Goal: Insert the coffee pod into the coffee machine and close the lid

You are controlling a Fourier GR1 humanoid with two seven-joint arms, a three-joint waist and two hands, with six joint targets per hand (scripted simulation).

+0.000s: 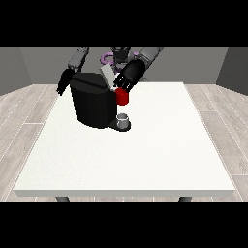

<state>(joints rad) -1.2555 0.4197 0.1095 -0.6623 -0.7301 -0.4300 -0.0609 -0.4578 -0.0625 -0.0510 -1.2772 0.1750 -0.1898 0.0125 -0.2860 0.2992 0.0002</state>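
Robot hand at view's right at coffee machine lid, prob. to shut it; finger state unclear. Other robot hand idle nr worktop far edge.

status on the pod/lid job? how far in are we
Done: nothing clearly finished; the machine's lid stands raised, not closed. In hand: the hand at the view's right is over the top of the coffee machine, right by the lid and a red thing at the machine. The hand at the view's left hangs beside the machine. A grey thing sits at the machine's base. Left: closing the lid.
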